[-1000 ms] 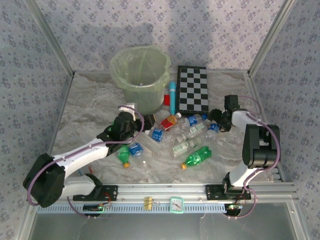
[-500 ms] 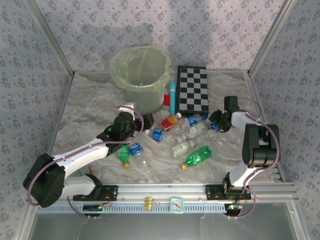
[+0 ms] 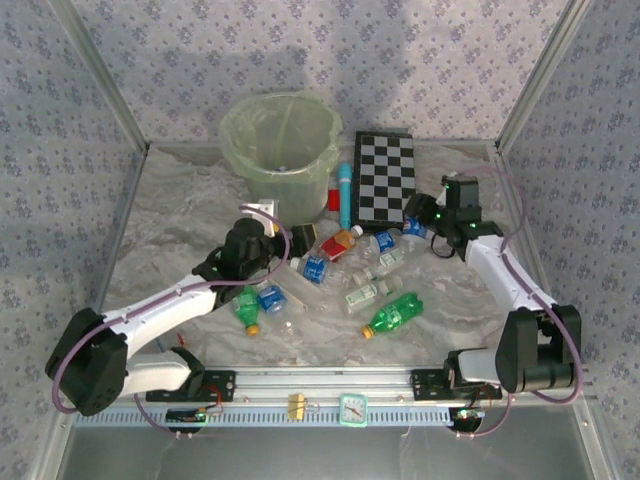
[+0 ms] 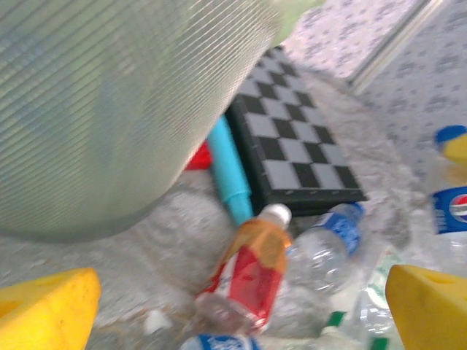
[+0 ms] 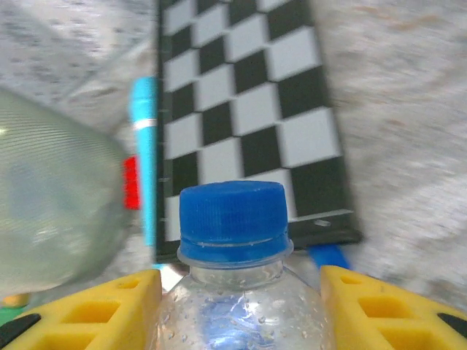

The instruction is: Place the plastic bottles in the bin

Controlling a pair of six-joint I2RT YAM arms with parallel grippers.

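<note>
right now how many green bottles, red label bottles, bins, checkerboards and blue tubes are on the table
green bottles: 2
red-label bottle: 1
bin: 1
checkerboard: 1
blue tube: 1
total: 6

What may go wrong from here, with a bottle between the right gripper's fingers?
The right gripper pinches the clear blue-capped bottle below its cap; the smooth round body might slip.
The way to the bin passes over the checkerboard and teal tube; a low carry may knock them.
The open left gripper hangs beside the bin; the arms may collide.
</note>
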